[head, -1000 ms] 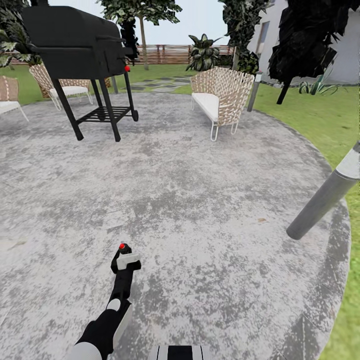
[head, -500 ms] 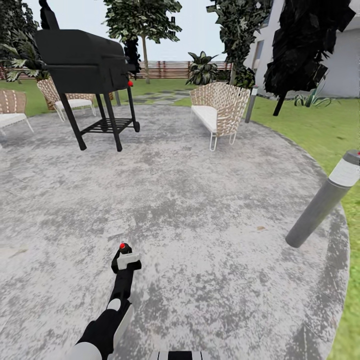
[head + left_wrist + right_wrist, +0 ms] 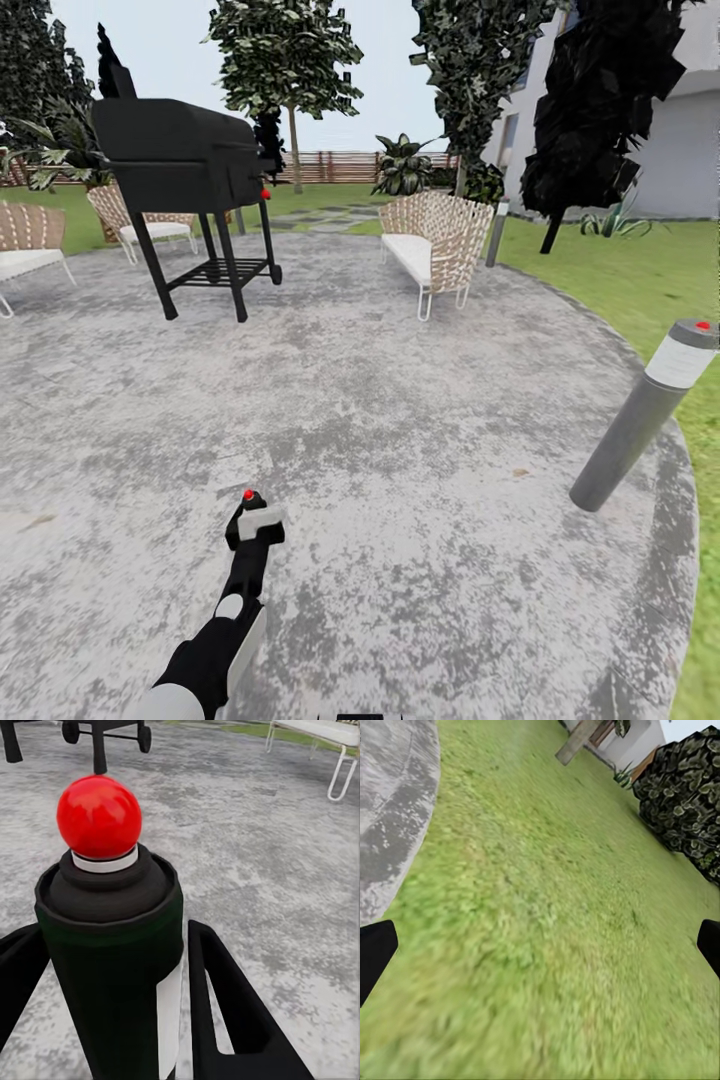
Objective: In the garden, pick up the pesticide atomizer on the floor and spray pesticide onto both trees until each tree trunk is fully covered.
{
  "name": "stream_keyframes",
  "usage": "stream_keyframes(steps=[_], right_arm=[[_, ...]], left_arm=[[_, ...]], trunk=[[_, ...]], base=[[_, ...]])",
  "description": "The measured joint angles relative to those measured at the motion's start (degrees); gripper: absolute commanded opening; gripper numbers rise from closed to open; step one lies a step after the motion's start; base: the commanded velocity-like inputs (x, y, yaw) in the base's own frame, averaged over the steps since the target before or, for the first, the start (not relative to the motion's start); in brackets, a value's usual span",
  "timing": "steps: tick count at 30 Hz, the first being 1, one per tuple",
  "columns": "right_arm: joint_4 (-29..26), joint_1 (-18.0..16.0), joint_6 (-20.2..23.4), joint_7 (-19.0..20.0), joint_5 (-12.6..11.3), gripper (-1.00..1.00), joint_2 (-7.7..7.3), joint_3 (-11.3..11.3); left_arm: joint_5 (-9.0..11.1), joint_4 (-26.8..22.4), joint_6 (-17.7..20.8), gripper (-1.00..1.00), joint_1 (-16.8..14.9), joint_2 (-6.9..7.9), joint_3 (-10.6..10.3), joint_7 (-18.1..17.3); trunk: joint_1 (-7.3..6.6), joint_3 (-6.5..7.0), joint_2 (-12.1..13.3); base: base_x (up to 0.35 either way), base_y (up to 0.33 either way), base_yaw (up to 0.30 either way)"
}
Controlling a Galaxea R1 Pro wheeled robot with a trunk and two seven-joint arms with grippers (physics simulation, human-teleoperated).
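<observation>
Beneath the left gripper (image 3: 252, 520) spread a wide round patio (image 3: 400, 420) of mottled grey stone, edged off to the right by green lawn (image 3: 640, 270). Far ahead of the gripper a white house (image 3: 680, 150) and a brown slatted fence (image 3: 340, 166) closed the garden, with a leafy tree (image 3: 285, 60) before the fence. Nearer stood a black grill (image 3: 185, 165) on wheeled legs, woven chairs (image 3: 435, 235) with white cushions, and a tilted grey bollard (image 3: 645, 410) to the gripper's right. The left gripper was clamped around the pesticide atomizer (image 3: 112, 945), dark, upright, its red dot (image 3: 99, 816) on top. The right gripper (image 3: 540, 952) hung over the lawn, its fingers (image 3: 375, 952) spread wide
</observation>
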Motion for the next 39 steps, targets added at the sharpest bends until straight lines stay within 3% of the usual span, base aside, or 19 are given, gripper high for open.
stream_keyframes(steps=[8,15,22,39], right_arm=[[-0.04,0.00,0.04,0.03,0.05,1.00,1.13,0.05],[-0.05,0.00,0.04,0.02,0.06,1.00,1.31,0.05],[-0.04,0.00,0.04,0.04,0.07,1.00,1.55,0.05],[-0.06,0.00,0.04,0.03,0.07,1.00,1.56,0.05]], left_arm=[[-0.02,-0.15,1.34,-1.00,0.00,-0.59,0.00,0.01],[0.06,-0.70,1.40,-1.00,0.01,-1.08,0.00,0.02],[0.06,-4.60,1.49,-1.00,0.00,-1.18,0.03,0.01],[0.10,-6.41,1.58,-1.00,0.02,-1.19,0.04,0.02]], trunk=[[-0.21,1.77,0.11],[-0.39,3.32,0.20],[-0.57,4.88,0.29],[-1.01,8.64,0.52]], base=[[0.000,0.000,0.000],[0.000,0.000,0.000],[0.000,0.000,0.000],[0.000,0.000,0.000]])
